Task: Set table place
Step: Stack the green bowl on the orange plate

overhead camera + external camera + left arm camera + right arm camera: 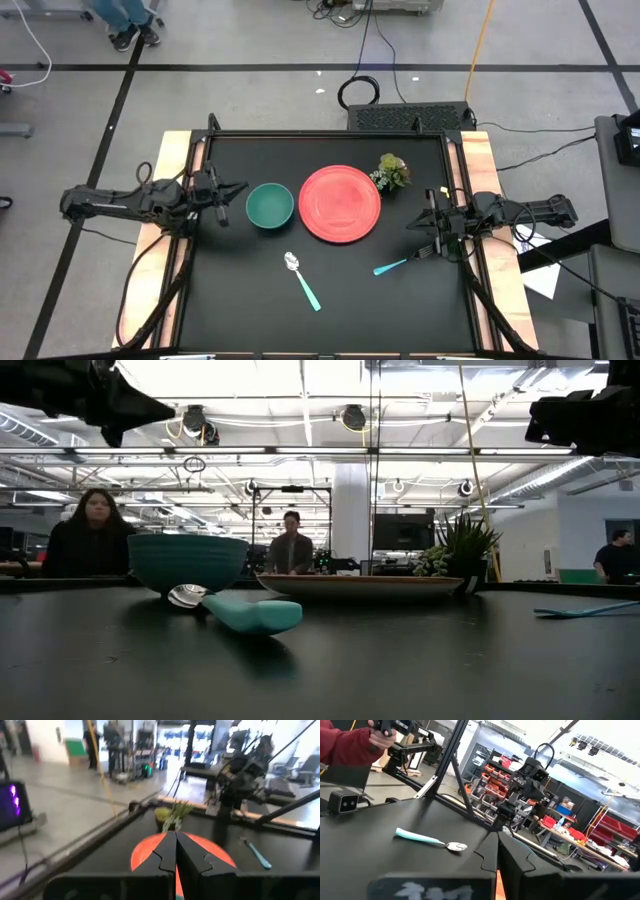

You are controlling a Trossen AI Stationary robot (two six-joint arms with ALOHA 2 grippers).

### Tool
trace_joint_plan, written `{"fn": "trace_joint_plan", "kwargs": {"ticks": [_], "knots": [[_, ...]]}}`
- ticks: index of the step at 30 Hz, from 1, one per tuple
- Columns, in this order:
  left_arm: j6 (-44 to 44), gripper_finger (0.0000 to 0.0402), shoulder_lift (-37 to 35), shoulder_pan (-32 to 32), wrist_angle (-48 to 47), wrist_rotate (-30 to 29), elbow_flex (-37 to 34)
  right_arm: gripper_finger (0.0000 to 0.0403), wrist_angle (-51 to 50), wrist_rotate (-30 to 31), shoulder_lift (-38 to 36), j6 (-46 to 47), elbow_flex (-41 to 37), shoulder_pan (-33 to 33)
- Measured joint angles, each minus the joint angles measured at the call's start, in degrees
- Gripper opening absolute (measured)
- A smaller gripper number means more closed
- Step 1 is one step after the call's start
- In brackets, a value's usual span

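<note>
— Spoon [235, 610] lies nearest us. Where's the plate [340, 203]?
— We log it mid-table [240, 290], between bowl [269, 205] and plant [392, 172].
— Claws?
— Left gripper [232, 190] and right gripper [414, 226]: fingers pressed together, holding nothing, at opposite table edges.

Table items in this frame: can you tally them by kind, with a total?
Plates: 1, red plate
Bowls: 1, teal bowl
Spoons: 1, teal-handled spoon
Forks: 1, teal-handled fork
Plants: 1, small plant
Total: 5
</note>
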Motion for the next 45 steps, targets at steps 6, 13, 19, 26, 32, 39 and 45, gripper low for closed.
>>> {"fn": "trace_joint_plan", "kwargs": {"ticks": [6, 13, 19, 26, 32, 39, 45], "knots": [[-4.53, 0.0008, 1.99, 4.59, -9.59, 0.74, 4.41, 0.0000, 2.19, 0.00, 0.00, 0.63, 0.00, 0.00], [-4.80, 0.0008, 8.37, 11.17, -10.24, 7.79, 8.21, 0.0000, 2.31, 3.01, 0.02, 0.87, -0.02, 0.00], [-4.68, 0.0008, 16.14, 18.40, -9.65, 16.89, 10.14, 0.0000, 2.31, 9.04, 0.02, 3.23, -0.01, -0.01], [-3.65, 0.0008, 26.69, 26.40, -3.45, 29.13, 10.46, 0.0000, 2.31, 9.03, 0.02, 3.65, 0.00, -0.02], [-2.49, 0.0008, 31.79, 30.66, -2.01, 33.37, 10.46, 0.0000, 2.31, 9.03, 0.02, 3.66, -0.01, -0.02], [0.41, 0.0008, 35.46, 32.96, -11.65, 40.11, 15.69, 0.0000, 2.30, 9.03, 0.02, 4.28, -0.02, -0.01], [4.55, 0.0008, 41.53, 32.79, -29.50, 38.83, 27.29, 0.0000, 2.29, 9.03, 0.02, 4.30, 0.00, -0.02]]}}
